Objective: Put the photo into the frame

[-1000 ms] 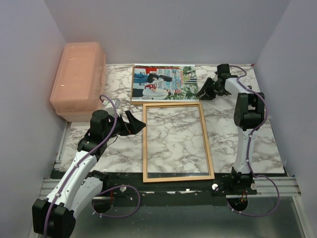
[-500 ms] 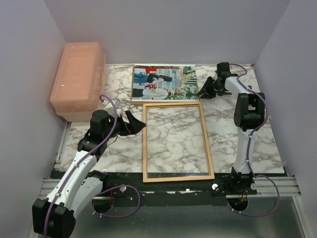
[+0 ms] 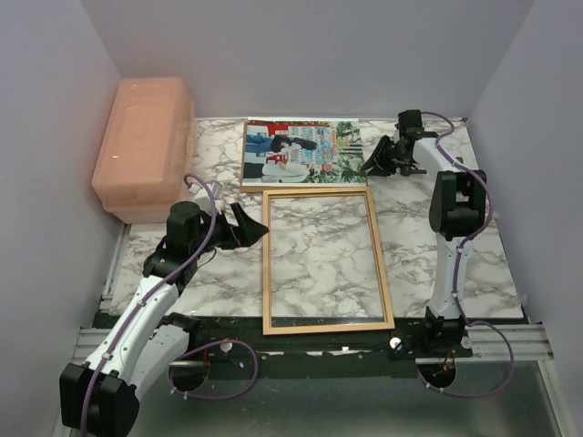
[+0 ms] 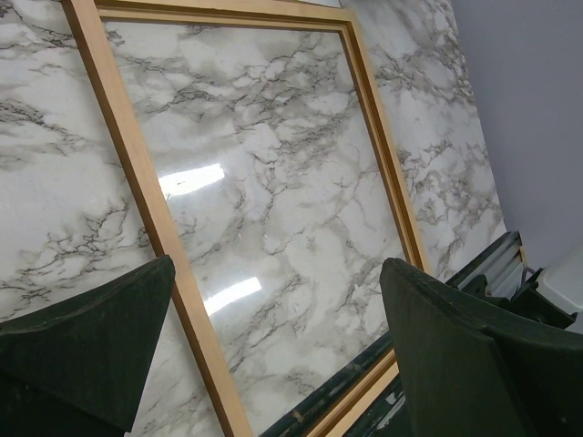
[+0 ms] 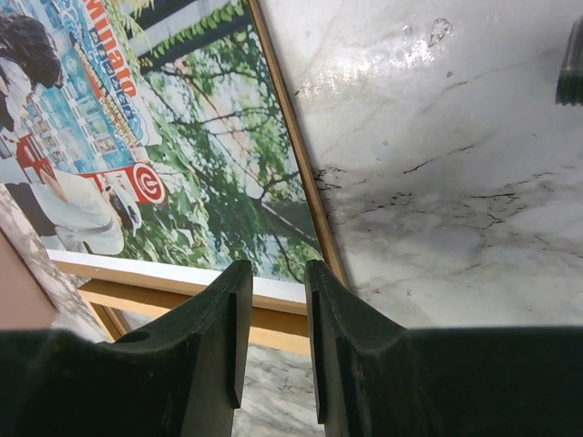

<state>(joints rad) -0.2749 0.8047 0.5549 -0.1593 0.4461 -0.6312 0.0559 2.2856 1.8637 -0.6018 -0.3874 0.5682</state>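
The photo (image 3: 302, 152) lies flat at the back of the marble table, on a thin brown board whose edge (image 5: 301, 155) shows along its right side. The orange-brown frame (image 3: 323, 259) lies just in front of it, with only marble showing inside. My right gripper (image 3: 372, 167) hovers at the photo's near right corner. In the right wrist view the photo (image 5: 182, 155) fills the upper left, and the right gripper (image 5: 273, 269) has a narrow gap with nothing in it. My left gripper (image 3: 250, 228) stands wide open beside the frame's left rail (image 4: 137, 182); the left gripper (image 4: 276, 264) is empty.
A pink translucent lidded box (image 3: 144, 146) stands at the back left against the wall. Grey walls close in the table on three sides. A black rail (image 3: 319, 341) runs along the near edge by the arm bases.
The right gripper's jaws have narrowed a little and it has crept slightly toward the photo's right edge. The left arm, photo and frame have not moved.
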